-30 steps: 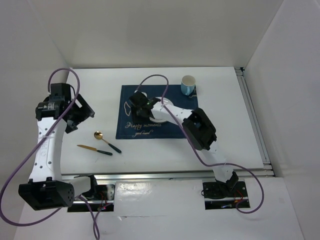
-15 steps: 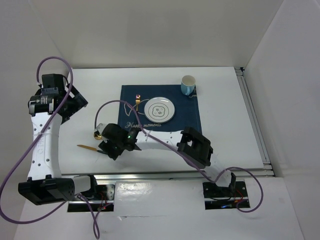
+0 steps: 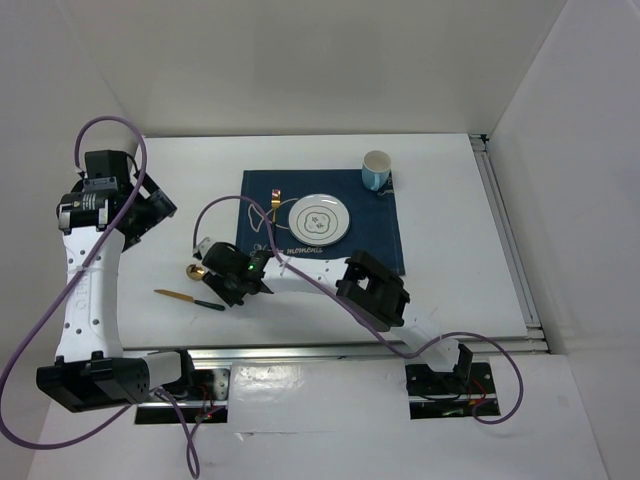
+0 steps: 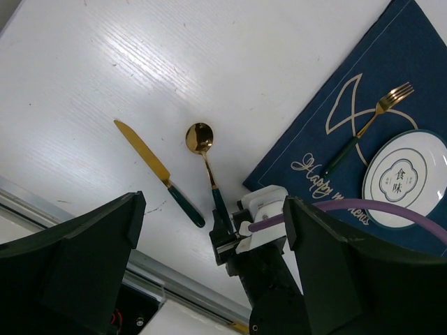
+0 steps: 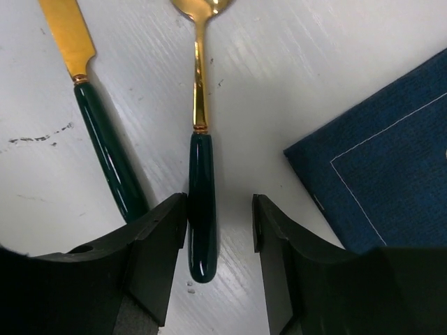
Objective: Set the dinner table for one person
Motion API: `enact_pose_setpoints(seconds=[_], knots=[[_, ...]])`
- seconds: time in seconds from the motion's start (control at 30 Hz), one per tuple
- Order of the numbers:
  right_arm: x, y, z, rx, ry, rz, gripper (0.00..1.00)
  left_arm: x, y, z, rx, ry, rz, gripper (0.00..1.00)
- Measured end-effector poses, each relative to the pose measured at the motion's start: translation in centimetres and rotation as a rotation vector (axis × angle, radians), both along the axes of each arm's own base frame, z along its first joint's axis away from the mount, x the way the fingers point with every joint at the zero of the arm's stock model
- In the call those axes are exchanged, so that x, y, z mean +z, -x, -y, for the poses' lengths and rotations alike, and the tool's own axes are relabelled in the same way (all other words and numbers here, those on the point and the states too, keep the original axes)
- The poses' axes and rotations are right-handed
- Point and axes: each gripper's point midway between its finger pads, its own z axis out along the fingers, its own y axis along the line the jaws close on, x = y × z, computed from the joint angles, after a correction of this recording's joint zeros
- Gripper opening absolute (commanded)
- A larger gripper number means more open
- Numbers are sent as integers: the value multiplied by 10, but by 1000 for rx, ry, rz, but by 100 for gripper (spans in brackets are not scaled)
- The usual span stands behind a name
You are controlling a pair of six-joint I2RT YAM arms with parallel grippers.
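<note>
Jaws of the right gripper [image 5: 220, 234] are standing half open astride the green handle of the spoon [image 5: 201, 230], not clamping it. The left gripper [image 4: 211, 209] is hanging wide open, holding nothing. I am seeing the dinner table [image 3: 450, 270] lying under both arms, carrying spoon, knife [image 5: 105, 153] and placemat [image 5: 377, 167].

On your dinner table [image 3: 450, 270] the placemat [image 3: 375, 230] lies about the middle, with the plate [image 3: 319, 219] on it, the fork [image 3: 275, 202] just left of the plate, and the cup [image 3: 376, 169] at the mat's far right corner. Left of the mat and nearer to you, the spoon [image 3: 197, 271] and the knife [image 3: 185, 298] lie on the bare table, the knife on the spoon's near left. Your right gripper [image 5: 218, 230] straddles the spoon's handle, a finger on either side.
</note>
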Motion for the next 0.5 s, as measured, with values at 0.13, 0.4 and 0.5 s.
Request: enact_pose_setpoints(seconds=[0.13,0.4,0.5], knots=[[-4,-1,3,-8,15,5,43,0,0,0,0,0,1,100],[-3,-2,3,-11,15,8,12,-4,1,0,-1,1,-9,100],[1,1,7,-6,17,0,6,-4,1,0,0,1,-9,100]])
